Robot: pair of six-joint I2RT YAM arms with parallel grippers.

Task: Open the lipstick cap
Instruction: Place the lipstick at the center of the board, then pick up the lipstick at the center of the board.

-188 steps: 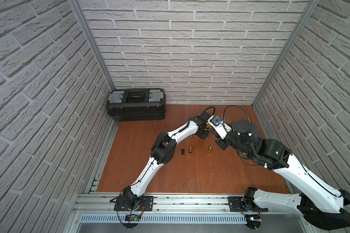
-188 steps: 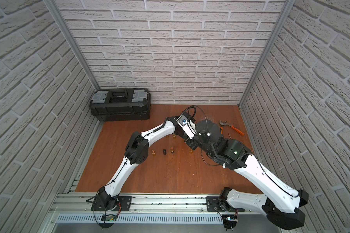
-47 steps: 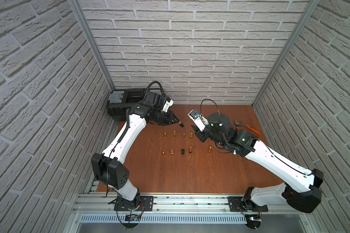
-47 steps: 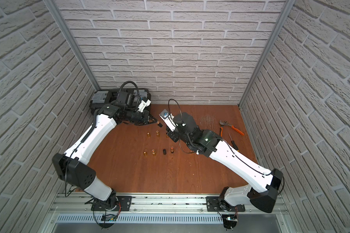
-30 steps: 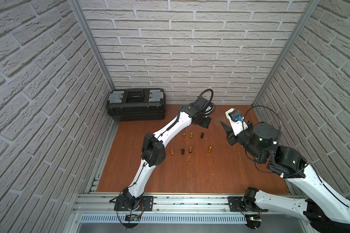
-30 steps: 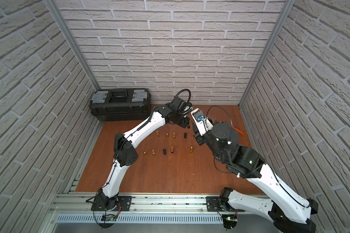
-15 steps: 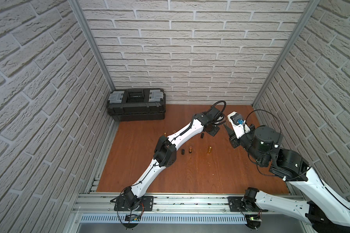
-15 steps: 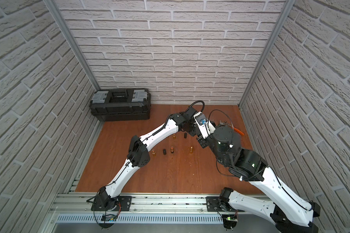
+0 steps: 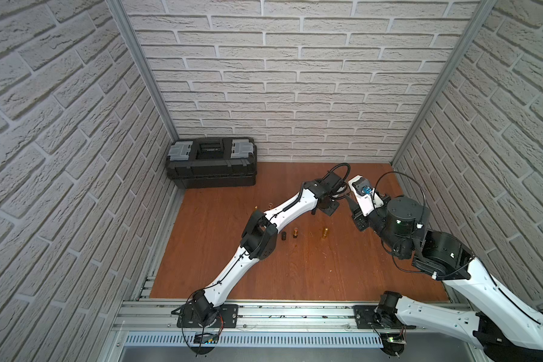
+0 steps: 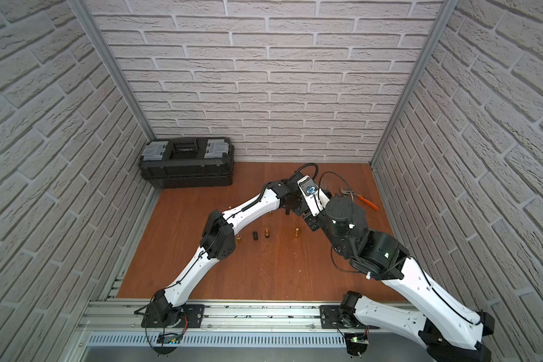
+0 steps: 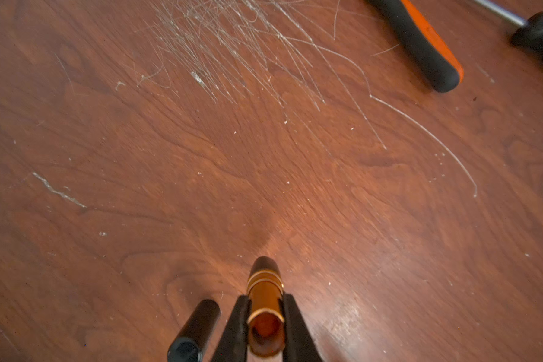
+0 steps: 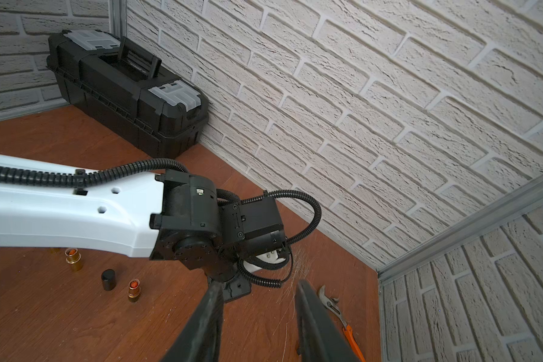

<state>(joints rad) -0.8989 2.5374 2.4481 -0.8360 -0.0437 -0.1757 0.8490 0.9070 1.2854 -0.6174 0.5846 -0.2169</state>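
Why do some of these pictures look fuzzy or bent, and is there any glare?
Left wrist view: the close lipstick in the left jaws is soft, with pale glare on the table beside it. Right wrist view: the near right jaws blur. Both top views: the straight corner posts splay outward.

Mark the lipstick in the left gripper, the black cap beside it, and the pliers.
lipstick [image 11: 265,294]: left wrist view, gold barrel between the fingers [image 11: 237,326].
black cap [image 11: 198,322]: left wrist view, its side.
pliers [image 10: 369,203]: in a top view, orange handle.
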